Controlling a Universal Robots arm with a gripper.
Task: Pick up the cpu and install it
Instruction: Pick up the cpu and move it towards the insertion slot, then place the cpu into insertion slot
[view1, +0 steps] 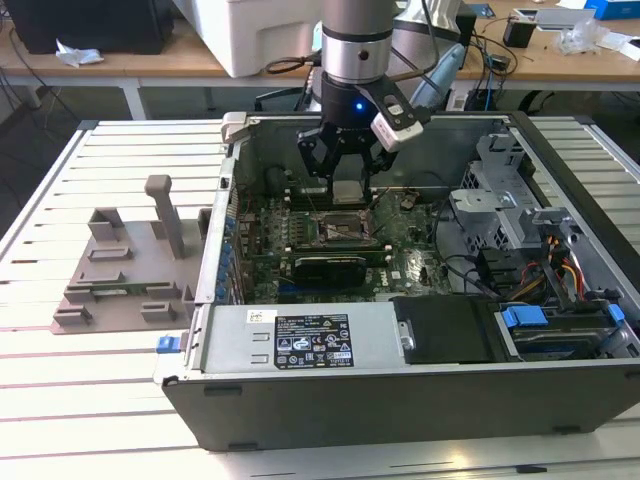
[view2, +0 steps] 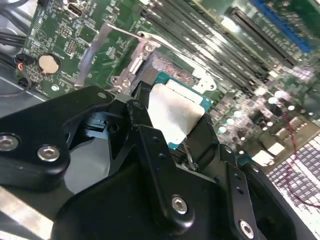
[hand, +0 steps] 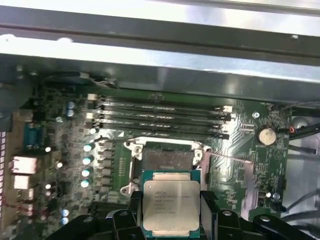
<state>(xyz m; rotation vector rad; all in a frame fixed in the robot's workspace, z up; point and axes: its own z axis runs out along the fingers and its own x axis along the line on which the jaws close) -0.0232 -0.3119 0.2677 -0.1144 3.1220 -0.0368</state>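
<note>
The cpu (hand: 171, 206), a small flat square chip with a pale silver top and green rim, is held between my black fingers (hand: 129, 210). My gripper (view1: 346, 192) is shut on it inside the open computer case (view1: 400, 390). It hangs a little above the motherboard's square socket (hand: 167, 159), whose frame stands open and bare. The second wrist view shows the cpu (view2: 175, 112) tilted over the socket (view2: 172, 67), with its metal lever (view2: 95, 50) swung aside.
Several black memory slots (hand: 160, 114) run beside the socket. A coin battery (hand: 265, 135) sits on the board. Drive bays and cables (view1: 540, 250) crowd the case at the exterior view's right. A grey fixture (view1: 130, 270) stands on the slatted table outside.
</note>
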